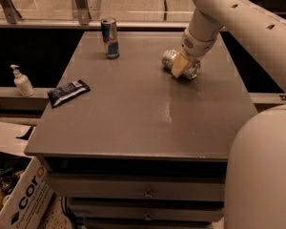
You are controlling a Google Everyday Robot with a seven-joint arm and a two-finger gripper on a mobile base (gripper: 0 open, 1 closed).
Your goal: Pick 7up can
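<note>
arm (238,18): cream rounded shells, dark dimples | end effector (181,67): tan, over table (133,113)

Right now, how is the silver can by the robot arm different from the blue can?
The 7up can lies on its side, while the blue can stands upright. The 7up can looks silvery; the blue can is blue and silver, tall and slim. The gripper is right at the 7up can, and nothing touches the blue can. Both are drink cans on the table.

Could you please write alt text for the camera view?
The robot's pincer is at the 7up can, which lies on its side at the far right of a grey table. A slim blue-and-silver can stands at the far edge, and a dark blue snack packet lies near the left edge.
</note>
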